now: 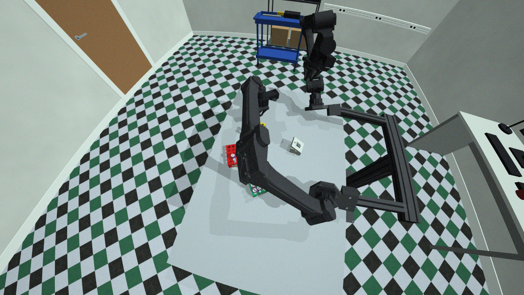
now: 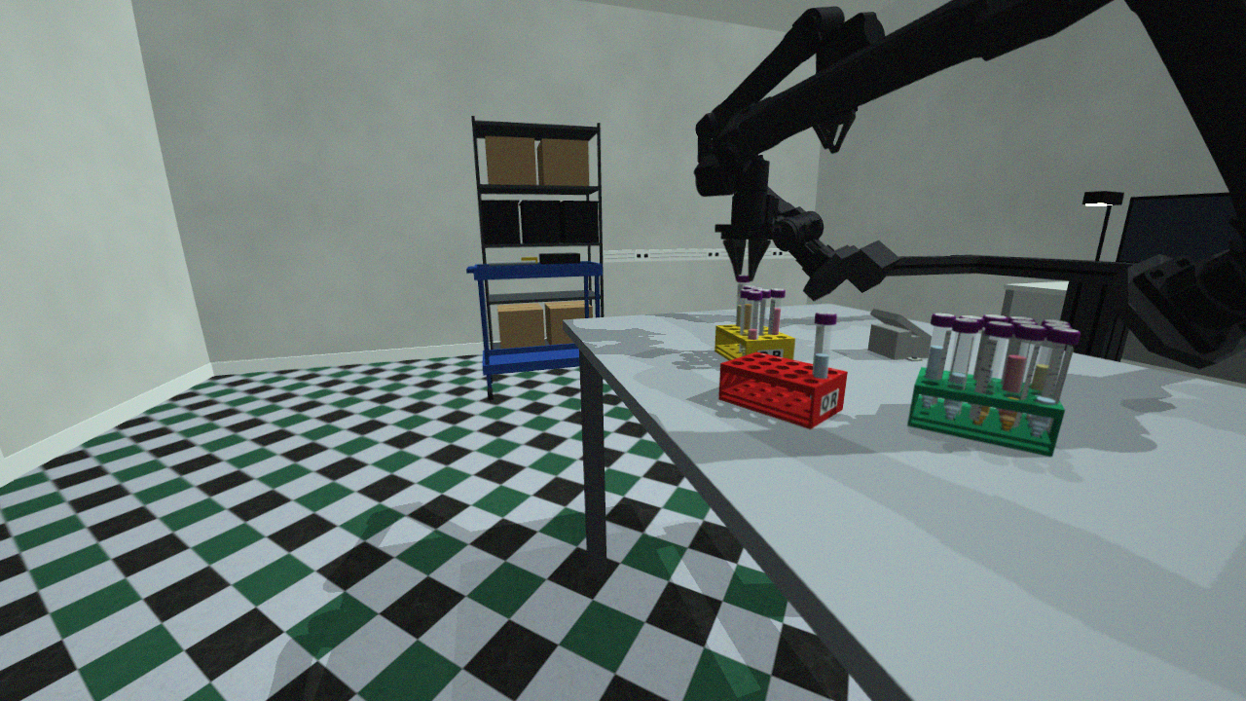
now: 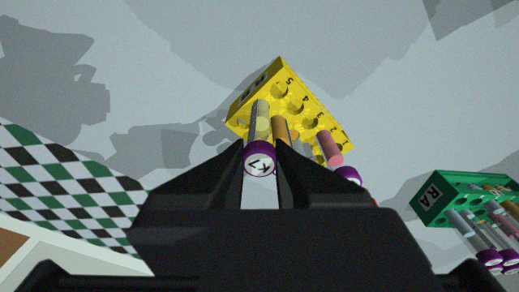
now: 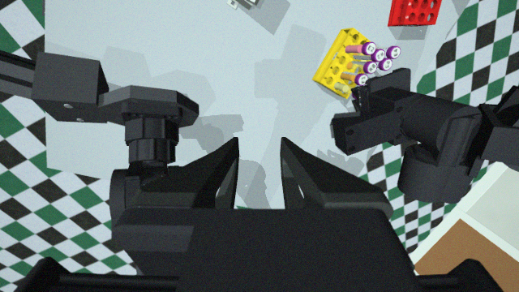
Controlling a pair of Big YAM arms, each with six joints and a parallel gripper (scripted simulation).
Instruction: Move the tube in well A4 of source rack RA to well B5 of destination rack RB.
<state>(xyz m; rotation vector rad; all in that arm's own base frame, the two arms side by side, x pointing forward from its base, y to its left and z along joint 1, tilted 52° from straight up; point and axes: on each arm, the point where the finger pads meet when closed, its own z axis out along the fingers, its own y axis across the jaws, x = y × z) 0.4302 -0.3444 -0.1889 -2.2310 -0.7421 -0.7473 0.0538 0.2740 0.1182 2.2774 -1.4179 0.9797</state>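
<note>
Being gripped at its purple cap by the closed left gripper, tube K7 is held upright at the yellow rack's B5 position, toward 12 o'clock in the left wrist view; its seating cannot be told. The right gripper is left partly open, nothing gripped, with the rack seen between 1 and 2 o'clock.

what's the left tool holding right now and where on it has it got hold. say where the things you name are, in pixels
The tube marked K7 [image 3: 259,160], held by its purple cap at the top.

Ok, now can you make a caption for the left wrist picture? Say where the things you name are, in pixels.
Left gripper [image 3: 259,152] pinching the purple-capped K7 tube [image 3: 259,159] above yellow rack RB [image 3: 256,94].
</note>
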